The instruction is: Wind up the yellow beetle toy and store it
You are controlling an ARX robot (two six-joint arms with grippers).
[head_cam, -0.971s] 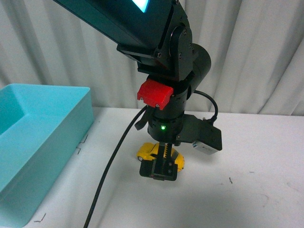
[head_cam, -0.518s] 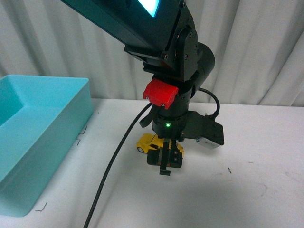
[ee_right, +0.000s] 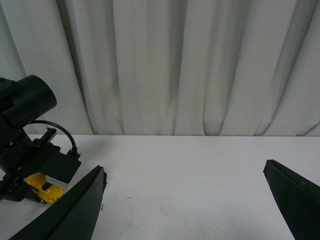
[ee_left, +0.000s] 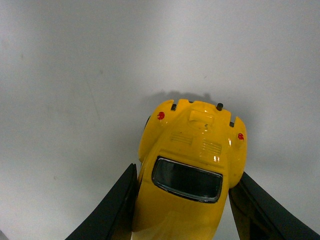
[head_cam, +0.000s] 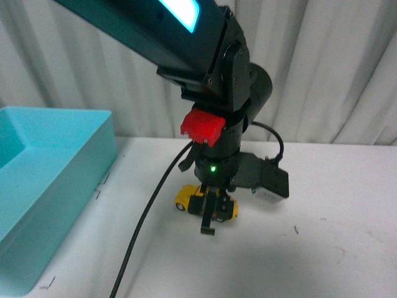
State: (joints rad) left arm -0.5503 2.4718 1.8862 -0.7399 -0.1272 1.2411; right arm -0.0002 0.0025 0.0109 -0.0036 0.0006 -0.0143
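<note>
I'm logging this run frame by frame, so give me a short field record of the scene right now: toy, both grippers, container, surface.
toy: small glossy yellow beetle toy car, on the table, outside the bin
left gripper: shut on the toy, one finger on each side of its body
right gripper: open, nothing between its fingers, off to the side of the toy
container: open light-blue plastic bin, to the robot's left of the toy
surface: white table
</note>
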